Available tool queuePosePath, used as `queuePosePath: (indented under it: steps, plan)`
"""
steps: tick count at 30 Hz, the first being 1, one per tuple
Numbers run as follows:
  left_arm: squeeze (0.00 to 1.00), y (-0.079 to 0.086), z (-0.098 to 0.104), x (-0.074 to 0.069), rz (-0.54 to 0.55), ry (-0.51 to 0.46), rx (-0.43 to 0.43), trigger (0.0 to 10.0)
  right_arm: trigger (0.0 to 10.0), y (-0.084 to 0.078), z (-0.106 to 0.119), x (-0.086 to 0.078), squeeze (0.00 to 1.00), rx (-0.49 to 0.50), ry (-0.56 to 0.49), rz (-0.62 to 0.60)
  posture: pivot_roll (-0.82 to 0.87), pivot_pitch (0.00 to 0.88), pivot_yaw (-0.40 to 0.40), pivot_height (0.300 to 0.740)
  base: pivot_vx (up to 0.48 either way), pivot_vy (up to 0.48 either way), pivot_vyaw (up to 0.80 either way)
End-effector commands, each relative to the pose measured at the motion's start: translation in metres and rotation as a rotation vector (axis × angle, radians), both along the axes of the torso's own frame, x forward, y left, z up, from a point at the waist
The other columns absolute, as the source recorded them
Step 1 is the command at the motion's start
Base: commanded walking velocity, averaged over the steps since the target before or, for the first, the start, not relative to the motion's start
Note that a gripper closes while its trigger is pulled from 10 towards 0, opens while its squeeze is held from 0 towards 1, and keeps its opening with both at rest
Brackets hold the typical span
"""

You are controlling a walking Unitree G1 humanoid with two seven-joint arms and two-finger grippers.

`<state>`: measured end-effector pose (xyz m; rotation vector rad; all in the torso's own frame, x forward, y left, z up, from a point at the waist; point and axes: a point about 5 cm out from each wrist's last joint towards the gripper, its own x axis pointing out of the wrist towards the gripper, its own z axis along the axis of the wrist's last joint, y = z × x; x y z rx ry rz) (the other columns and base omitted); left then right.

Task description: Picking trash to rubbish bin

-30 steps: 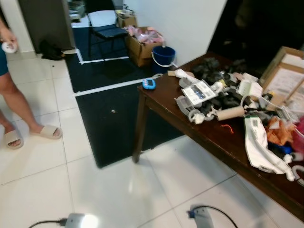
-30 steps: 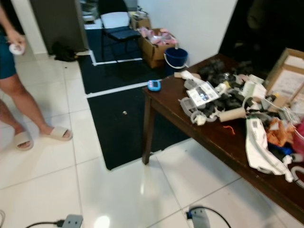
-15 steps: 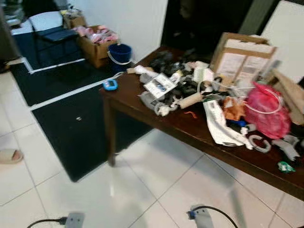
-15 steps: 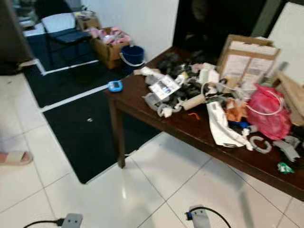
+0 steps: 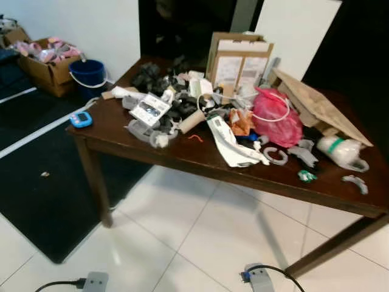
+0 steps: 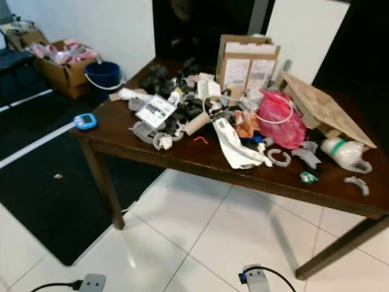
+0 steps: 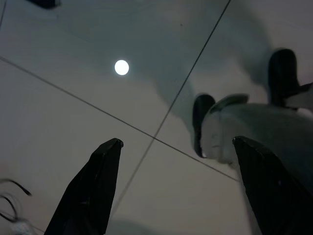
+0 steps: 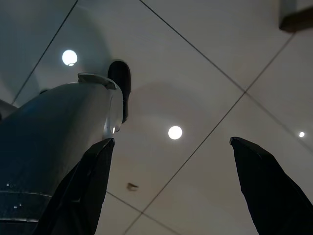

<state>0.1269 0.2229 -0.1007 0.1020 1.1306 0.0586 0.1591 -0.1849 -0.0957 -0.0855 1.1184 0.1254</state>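
Approach step, I'd say — trash pile (image 5: 231, 121) covers the surface (image 5: 200, 164) mid-frame. Left gripper (image 7: 176, 147) and right gripper (image 8: 171, 142) hang floorward, fingers spread — next, pick something.

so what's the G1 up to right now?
It is facing a dark wooden table piled with clutter: a pink plastic bag, a cardboard tube, a cardboard box, a white bag. Nothing is being handled. The left end effector and right end effector hang open over the floor tiles, holding nothing. A blue bucket sits on the floor past the table's left end.
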Motion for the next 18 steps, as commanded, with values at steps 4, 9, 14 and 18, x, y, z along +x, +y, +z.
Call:
queuePosePath:
  steps: [4,9,14,18]
  plan:
    - [0.00,-0.0014,-0.0009,-0.0015,-0.020,0.014,0.003,10.0,10.0,-0.0003,-0.0026,-0.0064,0.00,-0.001,0.022,-0.005,0.12,0.057,-0.051,0.740,0.000,0.000,-0.80]
    - [0.00,-0.0009,-0.0005,-0.0005,-0.023,0.012,0.005,10.0,10.0,0.0008,-0.0025,-0.0058,0.00,0.002,0.021,-0.004,0.12,0.062,-0.050,0.740,0.000,0.000,-0.80]
    - [0.00,-0.0013,-0.0007,-0.0012,-0.019,0.011,0.000,10.0,10.0,0.0014,-0.0025,-0.0058,0.00,0.006,0.020,-0.007,0.12,0.066,-0.050,0.740,0.000,0.000,-0.80]
    - [0.00,-0.0016,-0.0011,-0.0022,-0.014,0.012,-0.001,10.0,10.0,0.0015,-0.0028,-0.0065,0.00,0.007,0.022,-0.008,0.12,0.069,-0.051,0.740,0.000,0.000,-0.80]
